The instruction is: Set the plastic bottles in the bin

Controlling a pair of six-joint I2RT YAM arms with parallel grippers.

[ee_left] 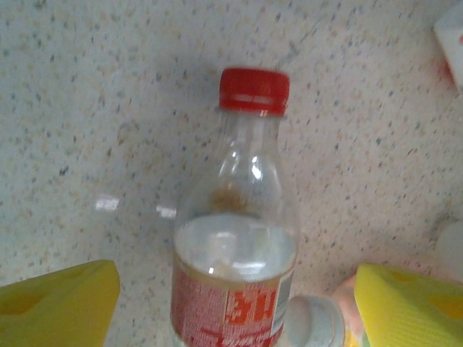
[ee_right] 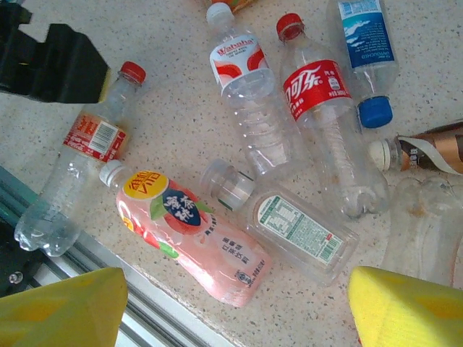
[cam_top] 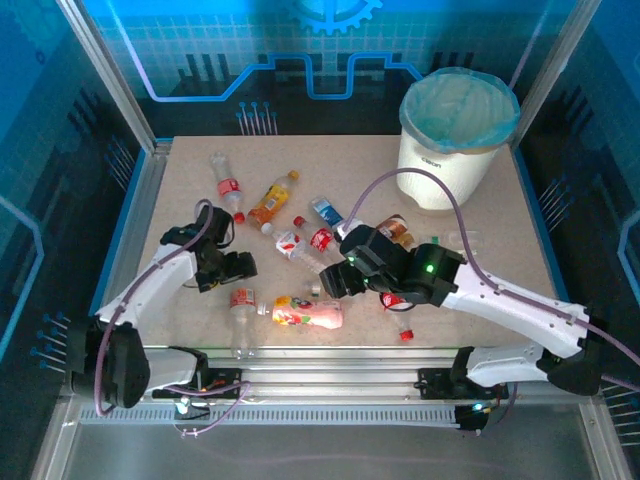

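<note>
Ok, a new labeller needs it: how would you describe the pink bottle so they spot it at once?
Go to the speckled table's near edge, about its middle. The pink plastic bottle lies sideways there: white cap, the only pink body among clear neighbours.

Glossy clear plastic bottles [ee_right: 325, 123] lie on a matt, speckled table [cam_top: 510, 235] — the bin [cam_top: 440, 165] is smooth white plastic.
</note>
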